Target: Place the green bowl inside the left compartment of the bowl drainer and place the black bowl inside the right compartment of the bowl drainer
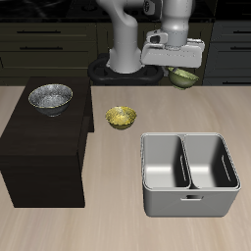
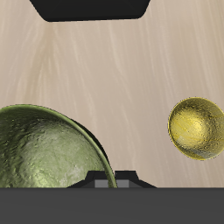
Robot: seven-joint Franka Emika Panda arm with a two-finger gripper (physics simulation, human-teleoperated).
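The hand (image 1: pixel 178 67) has its fingers closed on the rim of the green bowl (image 1: pixel 183 75), held up clear of the tabletop (image 1: pixel 118 221) at the far side; carrying is under way; next it must travel nearer, over the drainer (image 1: pixel 189 201), into its left compartment (image 1: pixel 210 161).

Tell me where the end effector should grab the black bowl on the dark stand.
Probably the black bowl by its rim, coming straight down from above, one finger inside and one outside. It sits upright and open on the dark stand, so the thin rim is the only graspable edge.
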